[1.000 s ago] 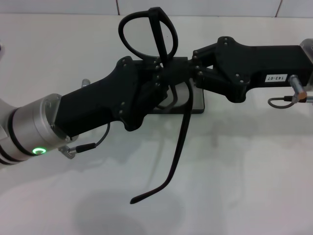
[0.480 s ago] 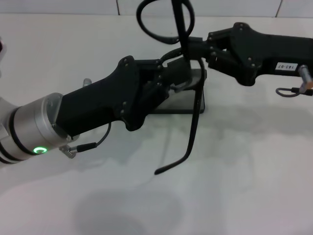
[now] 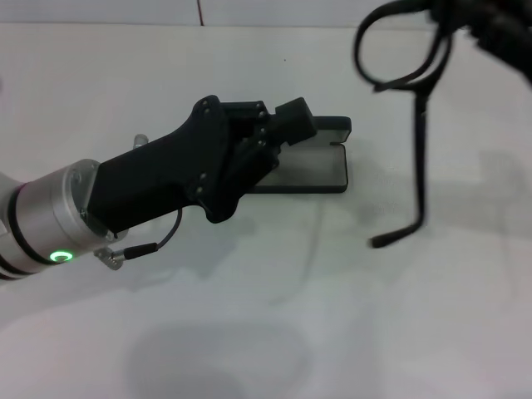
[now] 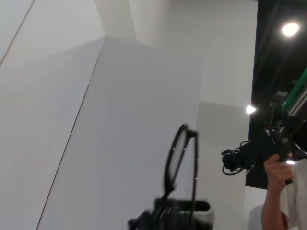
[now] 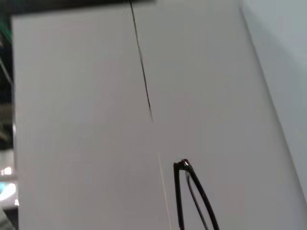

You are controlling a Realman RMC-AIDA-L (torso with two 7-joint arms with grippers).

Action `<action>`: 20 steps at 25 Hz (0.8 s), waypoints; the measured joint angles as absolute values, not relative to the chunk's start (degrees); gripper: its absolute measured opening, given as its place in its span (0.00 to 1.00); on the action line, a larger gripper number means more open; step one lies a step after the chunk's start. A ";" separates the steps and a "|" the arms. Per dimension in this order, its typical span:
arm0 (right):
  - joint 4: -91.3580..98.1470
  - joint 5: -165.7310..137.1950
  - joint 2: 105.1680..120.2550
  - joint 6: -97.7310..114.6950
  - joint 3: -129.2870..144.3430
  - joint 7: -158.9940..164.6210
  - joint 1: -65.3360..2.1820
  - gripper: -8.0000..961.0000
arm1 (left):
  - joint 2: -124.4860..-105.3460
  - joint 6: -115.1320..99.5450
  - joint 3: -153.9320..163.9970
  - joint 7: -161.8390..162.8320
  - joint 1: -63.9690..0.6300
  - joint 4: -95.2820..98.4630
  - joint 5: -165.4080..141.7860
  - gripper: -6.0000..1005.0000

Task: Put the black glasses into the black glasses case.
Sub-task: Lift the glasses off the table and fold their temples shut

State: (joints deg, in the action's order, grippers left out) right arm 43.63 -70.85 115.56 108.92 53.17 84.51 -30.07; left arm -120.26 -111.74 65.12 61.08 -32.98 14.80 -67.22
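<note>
Up at the far right, the right gripper (image 3: 490,21) is grasping the black glasses (image 3: 407,58) by the frame, holding them in the air, one temple arm dangling down toward the table (image 3: 249,332), well right of the case. Nearer the middle, the left gripper (image 3: 287,125) is hovering over the black glasses case (image 3: 320,170), which is lying open on the table; its claw is closed. The risk I see is that hanging temple: it could catch the case's rim or lid on the way in, nudging the case or twisting the frame in the grip.
</note>
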 joint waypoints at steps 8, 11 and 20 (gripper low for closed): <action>43.26 -64.06 115.61 110.77 51.25 81.86 -29.62 0.04 | -120.10 -111.78 71.15 59.95 -36.76 15.31 -72.82 0.03; 41.03 -63.36 115.89 108.75 51.94 78.90 -31.45 0.04 | -120.51 -111.85 75.60 57.31 -37.62 15.57 -71.20 0.03; 31.35 -64.23 115.80 102.08 59.05 70.04 -37.54 0.04 | -120.49 -111.99 90.09 51.42 -36.81 16.09 -52.00 0.03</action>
State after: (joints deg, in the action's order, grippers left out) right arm 31.35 -64.23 115.80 102.08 59.05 70.04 -37.54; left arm -120.49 -111.99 90.09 51.42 -36.81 16.09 -52.00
